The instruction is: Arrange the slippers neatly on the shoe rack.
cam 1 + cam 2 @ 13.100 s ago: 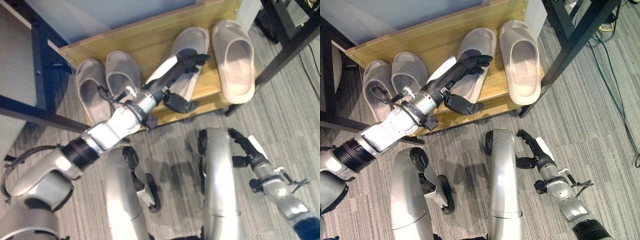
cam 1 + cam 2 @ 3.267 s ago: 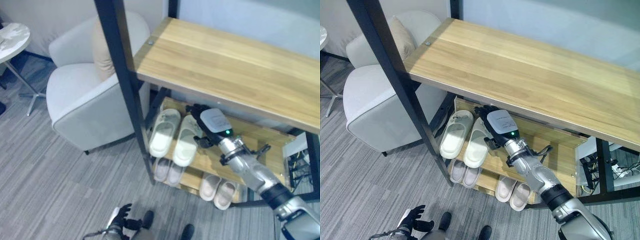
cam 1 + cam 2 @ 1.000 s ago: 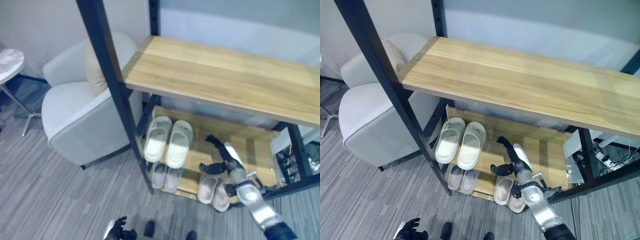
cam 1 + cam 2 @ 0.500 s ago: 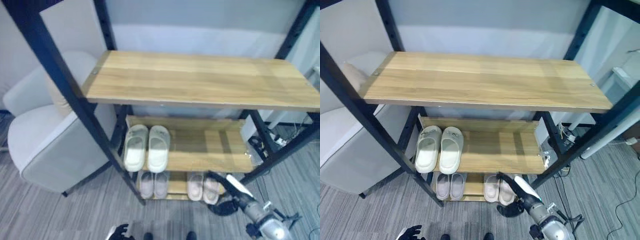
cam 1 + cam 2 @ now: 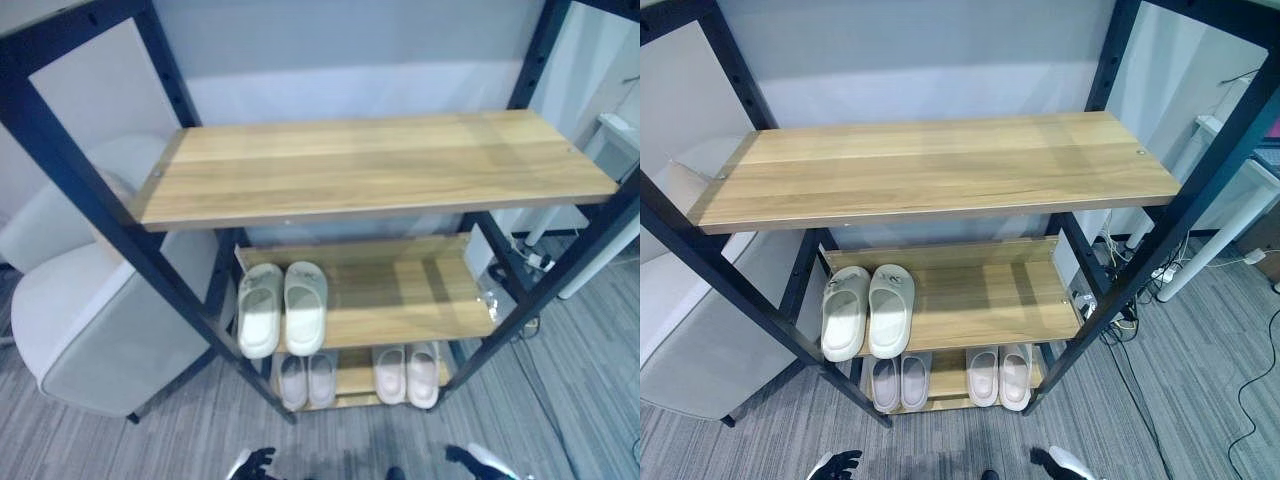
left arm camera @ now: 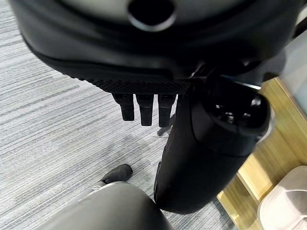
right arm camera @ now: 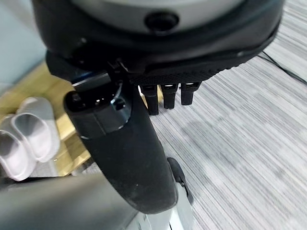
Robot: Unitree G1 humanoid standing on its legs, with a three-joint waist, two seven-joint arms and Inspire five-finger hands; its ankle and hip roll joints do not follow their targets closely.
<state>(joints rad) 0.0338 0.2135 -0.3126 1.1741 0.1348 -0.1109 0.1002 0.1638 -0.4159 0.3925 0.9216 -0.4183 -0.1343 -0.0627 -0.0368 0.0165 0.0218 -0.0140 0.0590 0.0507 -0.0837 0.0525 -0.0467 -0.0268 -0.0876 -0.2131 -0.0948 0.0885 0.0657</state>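
- Slippers, three pairs: cream foam ones (image 5: 867, 311) on the wooden rack's (image 5: 940, 170) middle shelf, left of centre; two greyish pairs (image 5: 898, 381) (image 5: 1001, 375) lower centre, bottom shelf.
- Left hand (image 6: 144, 108) and right hand (image 7: 165, 96) hang with relaxed fingers, holding nothing, over grey carpet (image 6: 57, 124).

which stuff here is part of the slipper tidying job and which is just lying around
Part of the job:
- wooden shoe rack with black metal frame
- pale cream slipper pair on the middle shelf
- light grey slipper pair, bottom shelf left
- pinkish-white slipper pair, bottom shelf right

Just lying about:
- light grey armchair left of the rack
- white cables on the floor to the right
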